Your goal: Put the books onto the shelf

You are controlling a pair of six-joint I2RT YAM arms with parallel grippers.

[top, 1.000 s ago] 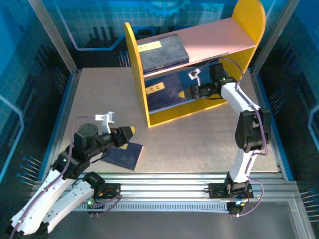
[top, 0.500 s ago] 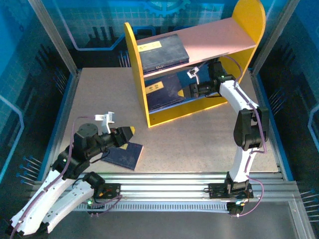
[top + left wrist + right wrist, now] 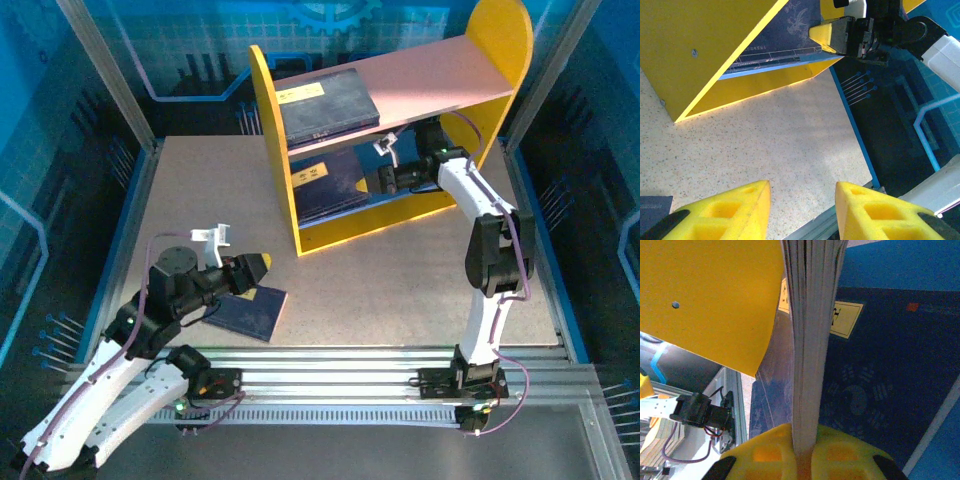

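One book [image 3: 250,312] lies flat by the near edge of the surface [image 3: 400,270], just beside the left arm [image 3: 150,320]. That arm's jaws hang partly open and empty over bare speckled top, with the book's corner off to one side of the fingers [image 3: 730,210]. Open surface runs from there to the shelf [image 3: 272,140] at the back, whose far panel stands near the right edge; another book [image 3: 325,100] lies flat on its pink board [image 3: 430,80], and below it the right arm [image 3: 480,210] reaches into the lower tier with jaws pinched shut on the page edge of a book [image 3: 810,330], a labelled navy cover [image 3: 880,390] just beside it.
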